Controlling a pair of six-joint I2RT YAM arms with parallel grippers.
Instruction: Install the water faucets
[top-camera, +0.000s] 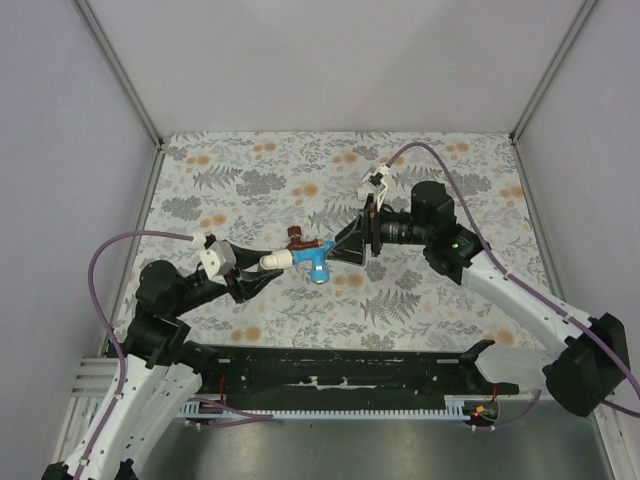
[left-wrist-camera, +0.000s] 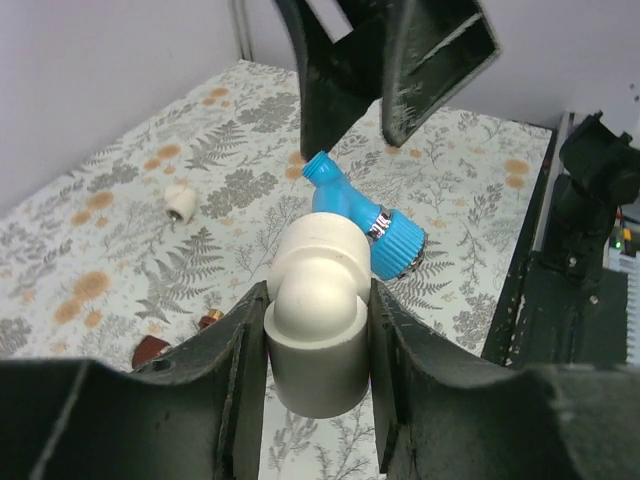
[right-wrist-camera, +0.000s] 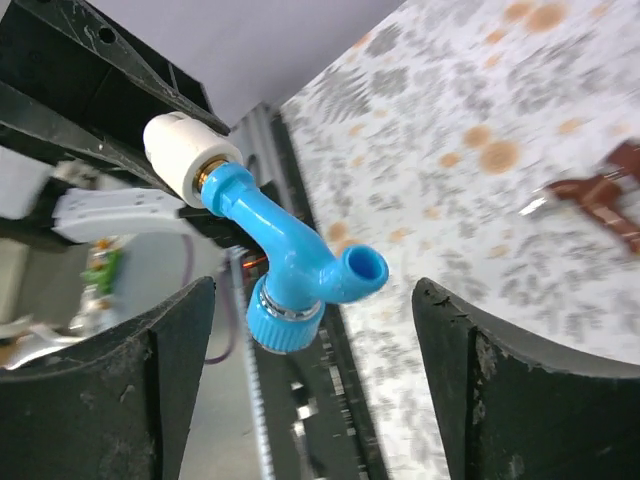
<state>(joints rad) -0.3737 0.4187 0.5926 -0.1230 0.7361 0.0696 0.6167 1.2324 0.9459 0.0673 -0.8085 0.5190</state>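
My left gripper (top-camera: 258, 272) (left-wrist-camera: 317, 300) is shut on a white elbow fitting (top-camera: 277, 259) (left-wrist-camera: 315, 330), held above the table. The bright blue faucet (top-camera: 313, 260) (left-wrist-camera: 355, 215) (right-wrist-camera: 290, 245) sticks out of that fitting's far end, its ribbed handle hanging down. My right gripper (top-camera: 340, 245) (right-wrist-camera: 312, 290) stands open, its fingers (left-wrist-camera: 390, 60) on either side of the blue faucet's spout without touching it. The dark red-brown faucet (top-camera: 295, 237) (right-wrist-camera: 600, 195) lies on the floral table just behind the two grippers.
A small white stubby fitting (left-wrist-camera: 181, 203) stands on the floral cloth at the back, right of the middle. A black rail (top-camera: 340, 370) runs along the near edge between the arm bases. Grey walls close in the table's left, back and right sides.
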